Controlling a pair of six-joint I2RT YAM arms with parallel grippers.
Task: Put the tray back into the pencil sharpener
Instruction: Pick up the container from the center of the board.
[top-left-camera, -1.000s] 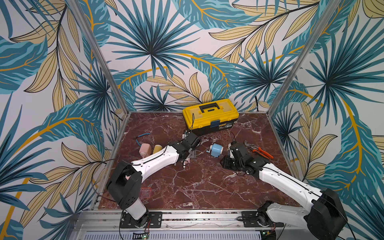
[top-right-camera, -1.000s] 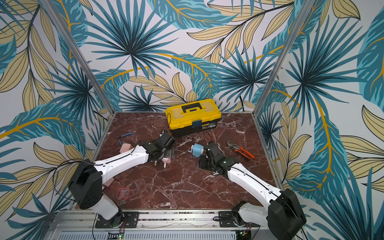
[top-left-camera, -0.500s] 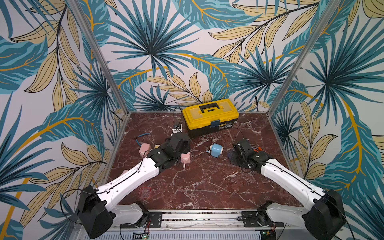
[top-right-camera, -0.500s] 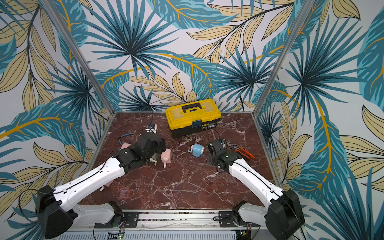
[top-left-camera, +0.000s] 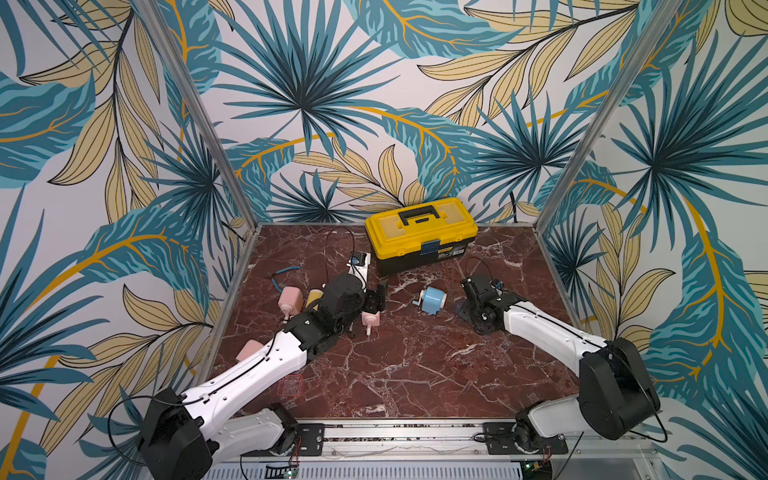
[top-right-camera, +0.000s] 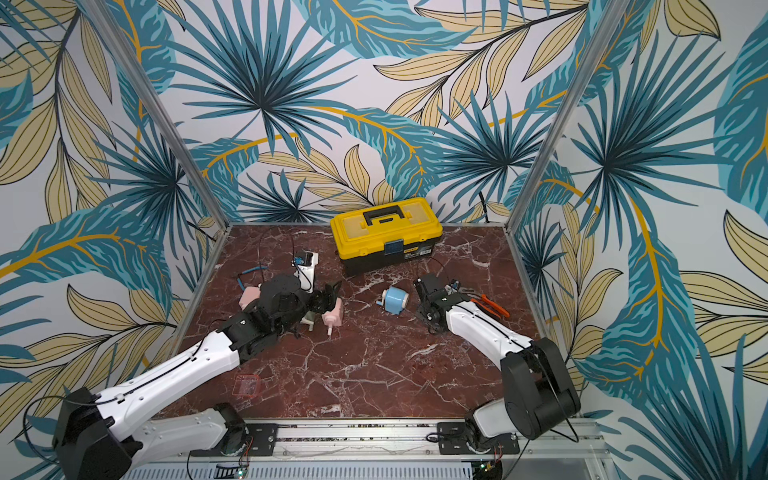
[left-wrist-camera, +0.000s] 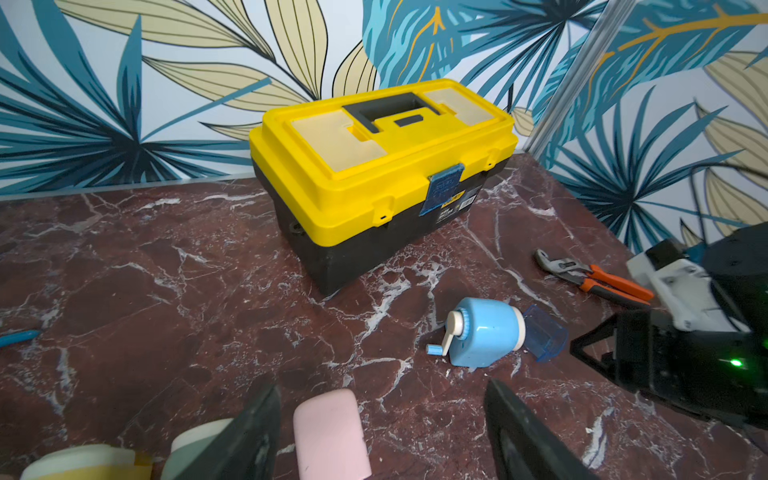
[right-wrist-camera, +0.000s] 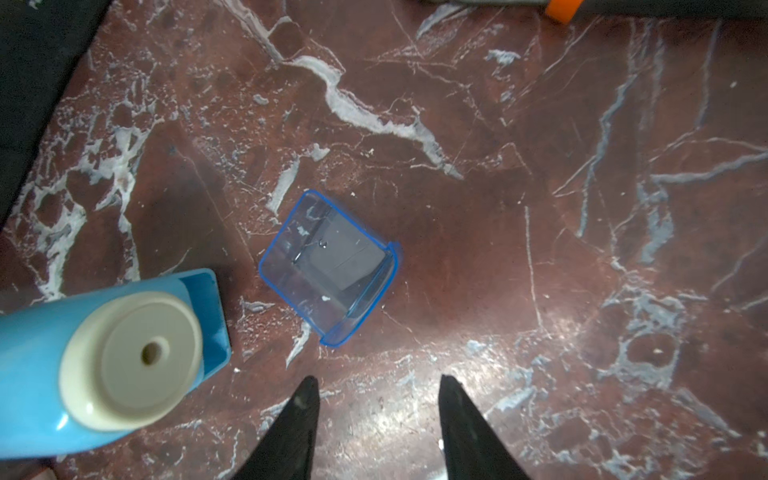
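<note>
Blue-tinted clear plastic tray lies on the red-brown marble tabletop, just beside the light blue crank pencil sharpener and apart from it, not yet in the sharpener's body. The right gripper hovers over the tray with its black jaws spread and nothing between them. In a top view the sharpener sits between the two arms. The left gripper is also spread wide and grips nothing; a pale pink plastic block rests on the tabletop below it. A yellow toolbox with a black base stands at the back, and orange-handled pliers lie near the right arm.
</note>
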